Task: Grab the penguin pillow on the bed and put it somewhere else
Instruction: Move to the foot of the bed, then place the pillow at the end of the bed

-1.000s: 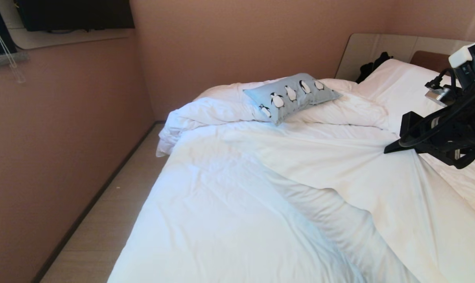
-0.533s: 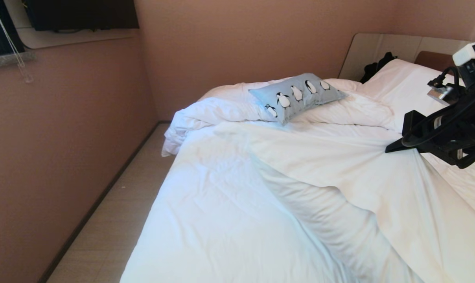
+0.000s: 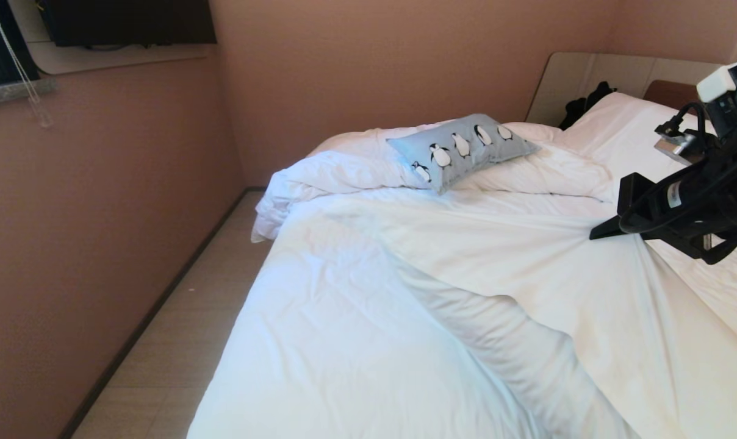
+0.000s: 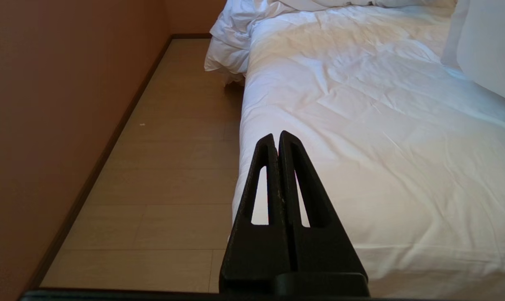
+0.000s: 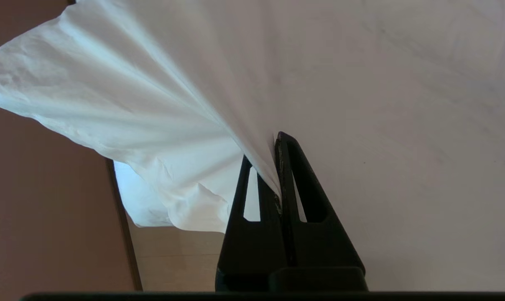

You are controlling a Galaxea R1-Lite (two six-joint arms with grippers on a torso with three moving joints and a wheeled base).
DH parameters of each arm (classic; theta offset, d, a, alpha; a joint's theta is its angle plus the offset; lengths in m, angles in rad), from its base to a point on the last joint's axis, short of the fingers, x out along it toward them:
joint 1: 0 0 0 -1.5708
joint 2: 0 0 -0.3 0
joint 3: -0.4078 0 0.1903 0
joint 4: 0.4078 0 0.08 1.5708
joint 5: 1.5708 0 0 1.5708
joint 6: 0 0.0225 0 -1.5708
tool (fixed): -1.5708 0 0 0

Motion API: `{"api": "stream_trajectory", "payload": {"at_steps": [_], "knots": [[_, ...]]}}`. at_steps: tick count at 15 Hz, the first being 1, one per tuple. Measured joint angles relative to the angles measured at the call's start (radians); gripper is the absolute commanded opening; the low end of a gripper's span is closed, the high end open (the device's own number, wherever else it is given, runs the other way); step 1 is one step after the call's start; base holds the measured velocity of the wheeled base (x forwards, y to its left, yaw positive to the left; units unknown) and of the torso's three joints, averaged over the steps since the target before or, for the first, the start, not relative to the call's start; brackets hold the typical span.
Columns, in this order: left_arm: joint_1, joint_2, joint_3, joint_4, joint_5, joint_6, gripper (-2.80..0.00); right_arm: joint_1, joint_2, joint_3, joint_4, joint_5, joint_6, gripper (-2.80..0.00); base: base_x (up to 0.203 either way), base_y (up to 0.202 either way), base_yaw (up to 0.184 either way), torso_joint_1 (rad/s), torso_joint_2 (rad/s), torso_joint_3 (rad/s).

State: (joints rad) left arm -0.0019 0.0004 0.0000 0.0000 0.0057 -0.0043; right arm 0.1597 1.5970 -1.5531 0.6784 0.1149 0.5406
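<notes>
The penguin pillow [image 3: 463, 149], light blue with a row of penguins, lies on bunched white duvet at the far side of the bed [image 3: 356, 353]. My right gripper [image 3: 594, 234] hangs over the bed's right part, well short of the pillow. It is shut on a pinch of the white duvet [image 5: 152, 104], which stretches taut from the fingertips [image 5: 273, 146]. My left gripper [image 4: 276, 138] is shut and empty, parked low by the bed's near left edge. The pillow shows in neither wrist view.
A plain white pillow [image 3: 625, 134] leans at the beige headboard [image 3: 618, 70], with a black item [image 3: 582, 100] beside it. A pink wall [image 3: 100, 213] runs along the left, with a narrow strip of wooden floor [image 3: 179, 341] between it and the bed.
The whole view shifted slightly at first, so the camera moved. My right gripper keeps its hold on the duvet and has edged left; the long duvet fold in front has changed shape.
</notes>
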Motion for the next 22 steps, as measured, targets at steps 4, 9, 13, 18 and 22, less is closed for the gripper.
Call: {"api": "stream_trajectory", "payload": {"at_steps": [4, 9, 13, 18, 22], "knots": [[0.001, 0.0, 0.0, 0.0, 0.0, 0.0, -2.8, 0.022, 0.026, -0.003, -0.043, -0.004, 0.004, -2.8, 0.0, 0.0, 0.0, 0.0, 0.0, 0.0], [0.001, 0.0, 0.0, 0.0, 0.0, 0.0, -2.8, 0.029, 0.091, -0.14, -0.151, -0.017, 0.003, -2.8, 0.0, 0.0, 0.0, 0.0, 0.0, 0.0], [0.001, 0.0, 0.0, 0.0, 0.0, 0.0, -2.8, 0.083, 0.165, -0.283, -0.181, -0.076, -0.004, -2.8, 0.0, 0.0, 0.0, 0.0, 0.0, 0.0], [0.0, 0.0, 0.0, 0.0, 0.0, 0.0, -2.8, 0.24, 0.278, -0.374, -0.208, -0.246, -0.042, -2.8, 0.0, 0.0, 0.0, 0.0, 0.0, 0.0], [0.0, 0.0, 0.0, -0.001, 0.0, 0.0, -2.8, 0.333, 0.376, -0.378, -0.273, -0.428, -0.108, -2.8, 0.0, 0.0, 0.0, 0.0, 0.0, 0.0]]}}
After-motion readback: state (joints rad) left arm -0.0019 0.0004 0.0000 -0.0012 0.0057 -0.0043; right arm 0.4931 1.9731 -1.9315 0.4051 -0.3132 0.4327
